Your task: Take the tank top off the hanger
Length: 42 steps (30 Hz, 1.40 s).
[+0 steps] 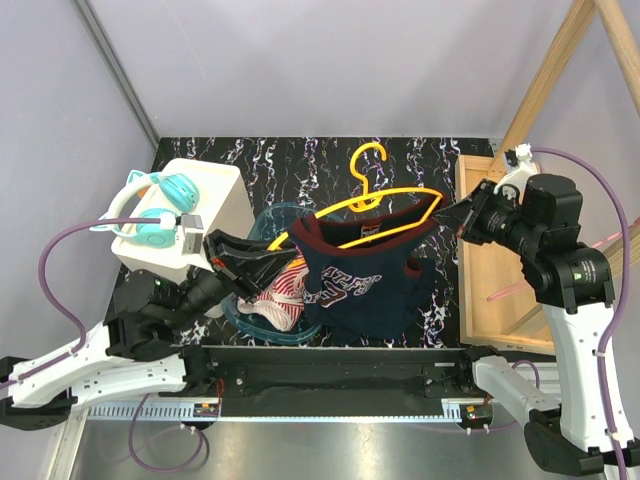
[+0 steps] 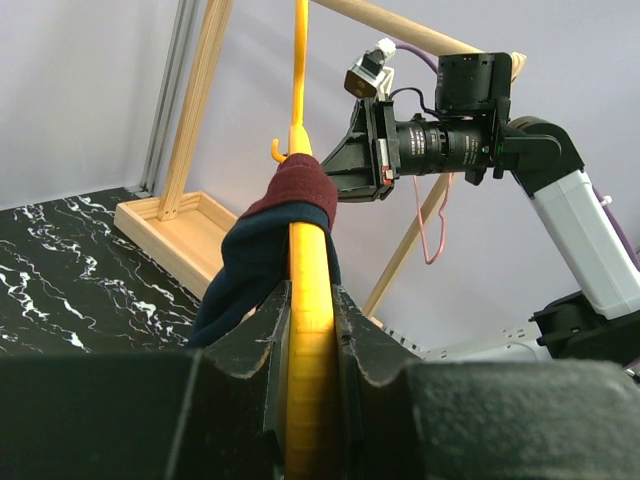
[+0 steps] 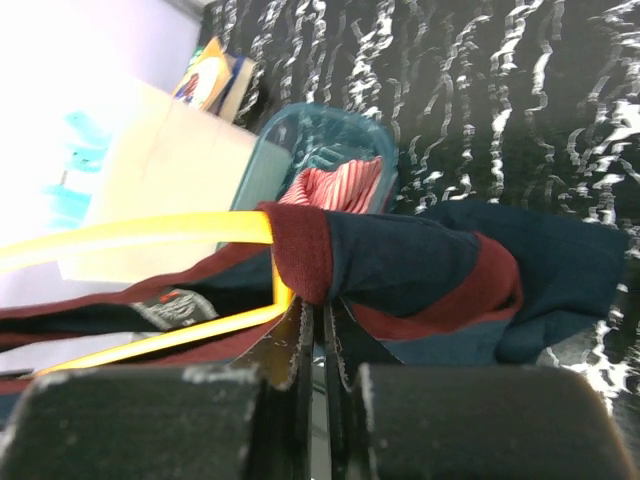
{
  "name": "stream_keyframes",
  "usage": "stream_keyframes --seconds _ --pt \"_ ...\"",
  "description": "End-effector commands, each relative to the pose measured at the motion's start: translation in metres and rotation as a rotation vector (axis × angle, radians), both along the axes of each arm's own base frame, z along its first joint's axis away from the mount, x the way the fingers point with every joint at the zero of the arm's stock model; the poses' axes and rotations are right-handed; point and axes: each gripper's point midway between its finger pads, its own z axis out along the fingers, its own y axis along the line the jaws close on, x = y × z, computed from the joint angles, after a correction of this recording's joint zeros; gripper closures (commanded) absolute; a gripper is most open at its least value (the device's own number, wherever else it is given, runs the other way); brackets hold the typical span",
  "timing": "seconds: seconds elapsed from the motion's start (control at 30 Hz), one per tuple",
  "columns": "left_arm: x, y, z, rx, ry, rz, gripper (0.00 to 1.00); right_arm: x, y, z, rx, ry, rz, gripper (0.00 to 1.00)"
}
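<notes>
A navy tank top (image 1: 350,290) with maroon trim hangs on a yellow hanger (image 1: 375,195) held above the black marbled table. My left gripper (image 1: 262,252) is shut on the hanger's left end. In the left wrist view the jaws (image 2: 312,300) clamp the yellow bar (image 2: 299,60), with a strap of the top (image 2: 270,240) bunched on it just beyond. My right gripper (image 1: 440,213) is at the hanger's right end. Its jaws (image 3: 322,305) pinch the maroon-edged strap (image 3: 420,255) where it wraps the yellow bar (image 3: 130,232).
A white box (image 1: 205,195) with teal headphones (image 1: 165,215) stands at the left. A teal basket (image 1: 262,322) with striped cloth lies under the hanger. A wooden tray and rack (image 1: 485,265) with a pink hanger (image 1: 600,245) stand at the right.
</notes>
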Motion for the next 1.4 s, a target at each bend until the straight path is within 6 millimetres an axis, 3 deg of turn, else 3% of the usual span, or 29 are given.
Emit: stream_keyframes --seconds 0.0,0.1,0.27,0.37,0.43,0.53,0.67,0.73,0.77,0.93,1.0,1.17,1.37 --pt "-0.008 0.03 0.05 -0.164 -0.058 0.017 1.0 0.01 -0.025 0.002 -0.059 -0.05 -0.145 1.0" --pt "-0.01 0.038 0.051 -0.163 -0.066 0.027 1.0 0.011 -0.038 -0.003 -0.076 -0.039 -0.226 1.0" --pt "-0.015 0.053 0.053 -0.181 -0.087 0.032 1.0 0.012 -0.04 -0.012 -0.078 -0.015 -0.246 1.0" --pt "-0.017 0.061 0.058 -0.216 -0.102 0.041 1.0 0.01 -0.035 -0.02 -0.063 0.007 -0.219 1.0" --pt "-0.018 0.063 0.068 -0.247 -0.119 0.037 1.0 0.005 -0.02 -0.021 -0.021 0.01 -0.139 1.0" --pt "-0.02 0.049 0.079 -0.25 -0.136 0.0 1.0 -0.006 -0.004 -0.02 0.025 0.019 -0.044 0.99" --pt "-0.017 0.032 0.086 -0.255 -0.146 -0.014 1.0 -0.024 0.0 -0.02 0.017 0.03 0.018 0.81" --pt "-0.011 0.027 0.088 -0.242 -0.148 0.01 1.0 -0.036 -0.005 -0.016 -0.011 0.014 0.018 0.61" --pt "-0.006 0.019 0.084 -0.218 -0.139 0.021 1.0 -0.04 -0.008 -0.014 -0.027 0.006 0.013 0.5" --pt "0.007 -0.005 0.068 -0.152 -0.114 0.037 1.0 -0.062 -0.022 0.007 -0.117 -0.035 0.008 0.25" --pt "0.009 -0.015 0.061 -0.139 -0.103 0.025 1.0 -0.067 -0.022 0.022 -0.126 -0.082 0.023 0.18" --pt "0.01 -0.029 0.052 -0.134 -0.088 0.001 1.0 -0.065 -0.013 0.051 -0.133 -0.156 0.102 0.1" --pt "0.011 -0.047 0.047 -0.109 -0.079 -0.028 1.0 -0.043 0.009 0.103 -0.069 -0.338 0.198 0.03"
